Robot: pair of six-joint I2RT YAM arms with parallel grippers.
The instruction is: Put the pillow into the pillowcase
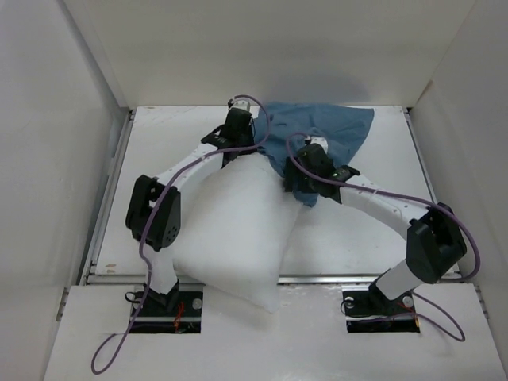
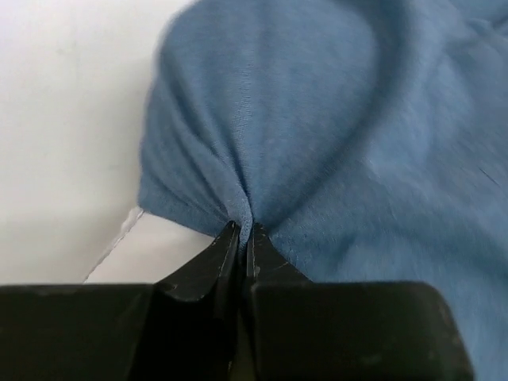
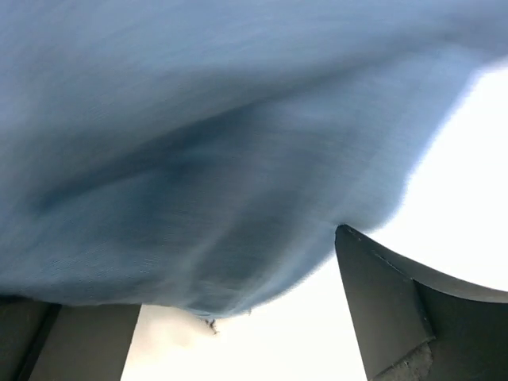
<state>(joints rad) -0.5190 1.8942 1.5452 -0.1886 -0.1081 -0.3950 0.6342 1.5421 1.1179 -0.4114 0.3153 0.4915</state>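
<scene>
The white pillow (image 1: 234,234) lies in the middle of the table, one corner hanging over the near edge. The slate-blue pillowcase (image 1: 333,127) lies crumpled at the back, beyond the pillow's far end. My left gripper (image 1: 248,136) is at the pillowcase's left edge; in the left wrist view it (image 2: 240,232) is shut on a pinched fold of the pillowcase (image 2: 333,143). My right gripper (image 1: 305,171) is at the near edge of the pillowcase. In the right wrist view it (image 3: 186,274) is open, blue cloth (image 3: 198,159) draping over it and hiding the left fingertip.
White enclosure walls stand at the left (image 1: 55,159), the back (image 1: 270,48) and the right (image 1: 468,143). A metal rail (image 1: 357,279) runs along the table's near edge. Both arms' purple cables loop near the bases.
</scene>
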